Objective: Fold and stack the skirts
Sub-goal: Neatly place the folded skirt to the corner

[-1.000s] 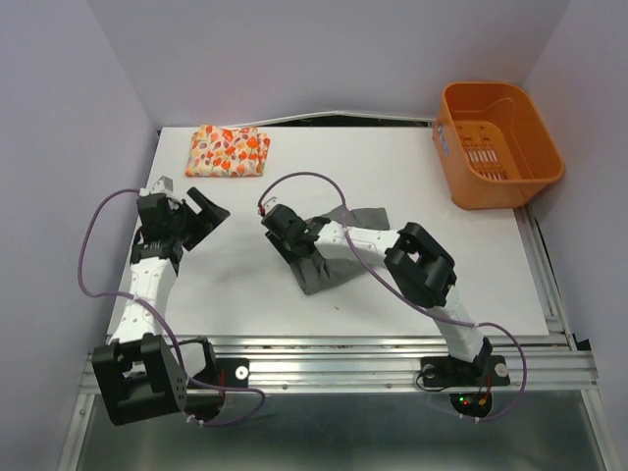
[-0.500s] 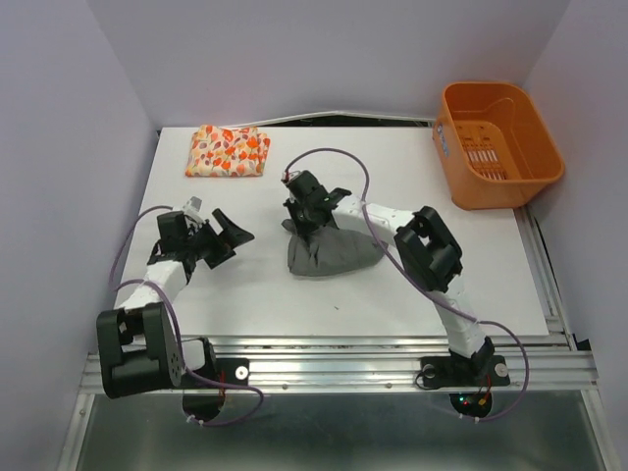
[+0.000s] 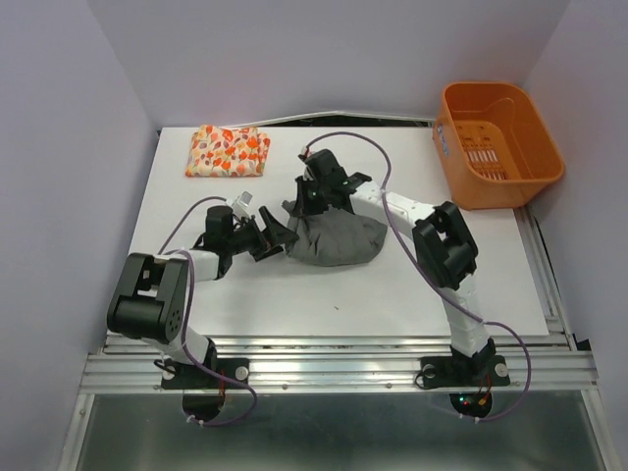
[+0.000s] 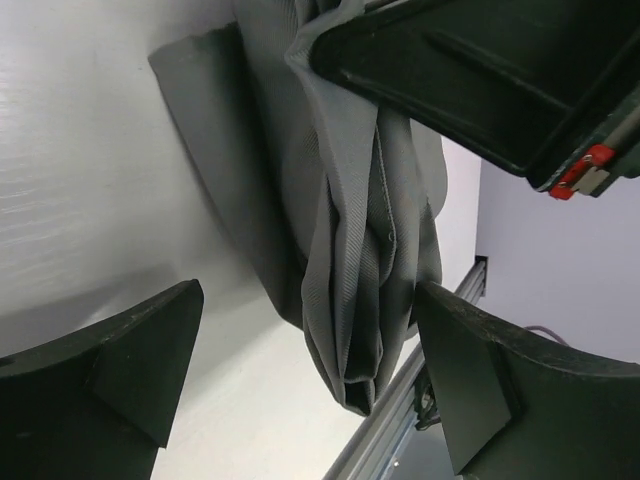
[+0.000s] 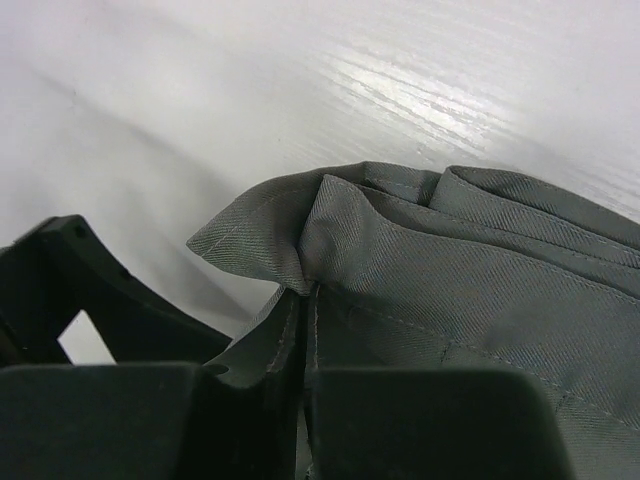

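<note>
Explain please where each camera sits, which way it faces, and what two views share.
Top external: above and behind the robot, looking down at the table, the left arm, the right arm, the grey skirt, the printed skirt, the orange basket.
Left wrist: on the open left hand, facing the grey skirt across the table; its two fingers frame the view, the right hand above.
Right wrist: on the shut right hand, looking down past its fingers, which pinch a skirt fold.
Shared: both wrist views show the grey skirt.

The right gripper is pinching a fold of the grey skirt, which is spreading toward 4 o'clock; the white table is showing at 12 o'clock.
</note>
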Motion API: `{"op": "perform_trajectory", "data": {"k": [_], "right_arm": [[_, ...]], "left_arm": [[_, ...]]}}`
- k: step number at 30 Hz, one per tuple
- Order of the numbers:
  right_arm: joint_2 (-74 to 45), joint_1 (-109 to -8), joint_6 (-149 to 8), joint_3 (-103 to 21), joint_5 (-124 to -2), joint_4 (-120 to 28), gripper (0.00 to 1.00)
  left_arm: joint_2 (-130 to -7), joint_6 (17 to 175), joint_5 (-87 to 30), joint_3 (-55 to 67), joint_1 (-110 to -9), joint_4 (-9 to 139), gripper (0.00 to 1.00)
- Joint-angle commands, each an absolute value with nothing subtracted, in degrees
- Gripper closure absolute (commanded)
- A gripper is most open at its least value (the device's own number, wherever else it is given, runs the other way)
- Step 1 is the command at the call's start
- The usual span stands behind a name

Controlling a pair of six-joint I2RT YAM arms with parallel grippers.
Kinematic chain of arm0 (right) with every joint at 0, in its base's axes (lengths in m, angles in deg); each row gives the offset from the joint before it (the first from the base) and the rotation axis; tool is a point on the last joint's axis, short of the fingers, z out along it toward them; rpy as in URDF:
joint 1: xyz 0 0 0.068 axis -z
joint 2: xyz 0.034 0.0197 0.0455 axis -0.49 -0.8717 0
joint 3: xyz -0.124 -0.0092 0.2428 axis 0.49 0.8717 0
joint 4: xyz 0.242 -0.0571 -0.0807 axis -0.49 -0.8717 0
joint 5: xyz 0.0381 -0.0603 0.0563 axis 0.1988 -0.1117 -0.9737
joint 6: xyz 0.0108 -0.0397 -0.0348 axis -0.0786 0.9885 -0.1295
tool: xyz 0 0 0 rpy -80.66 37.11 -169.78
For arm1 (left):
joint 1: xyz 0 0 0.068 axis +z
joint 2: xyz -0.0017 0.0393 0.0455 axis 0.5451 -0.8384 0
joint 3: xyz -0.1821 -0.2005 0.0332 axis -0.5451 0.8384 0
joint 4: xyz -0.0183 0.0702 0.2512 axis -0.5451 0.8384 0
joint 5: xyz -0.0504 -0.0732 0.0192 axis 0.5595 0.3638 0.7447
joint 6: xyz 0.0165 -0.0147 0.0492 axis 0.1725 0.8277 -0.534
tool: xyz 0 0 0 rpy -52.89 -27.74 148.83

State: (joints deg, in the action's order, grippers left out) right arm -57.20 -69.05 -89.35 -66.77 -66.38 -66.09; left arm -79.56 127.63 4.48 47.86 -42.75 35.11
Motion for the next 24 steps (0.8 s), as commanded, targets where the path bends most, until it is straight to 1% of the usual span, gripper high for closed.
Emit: {"op": "perform_trajectory", "data": {"k": [1, 3, 5, 9, 16, 24], "right_arm": [[-55.36, -68.19, -91.56, -70.11, -68.50, -61.94, 0.99], [-55.71, -68.19, -91.91, -70.37, -68.76, -61.59, 0.99], [-56.07, -68.19, -91.91, -70.81, -69.02, -61.42, 0.99], [-56.24, -68.19, -92.26, -71.61, -68.94, -61.42, 0.99], [-56.24, -68.19, -93.05, -72.83, -69.19, -61.33, 0.99], [-56.77, -68.19, -93.49, -71.87, -69.02, -61.24, 0.99]], "left_arm": [[-82.33, 132.75, 5.59, 47.31, -44.46, 20.56, 0.02], [-84.09, 135.48, 6.47, 47.49, -45.77, 15.45, 0.01], [-86.82, 137.15, 6.21, 47.32, -46.48, 14.72, 0.01], [-87.52, 136.81, 0.06, 47.49, -46.83, 20.32, 0.02], [-89.36, 137.42, 0.05, 46.26, -48.41, 20.08, 0.02], [-91.04, 143.22, 0.23, 47.40, -49.12, 8.05, 0.02]]}}
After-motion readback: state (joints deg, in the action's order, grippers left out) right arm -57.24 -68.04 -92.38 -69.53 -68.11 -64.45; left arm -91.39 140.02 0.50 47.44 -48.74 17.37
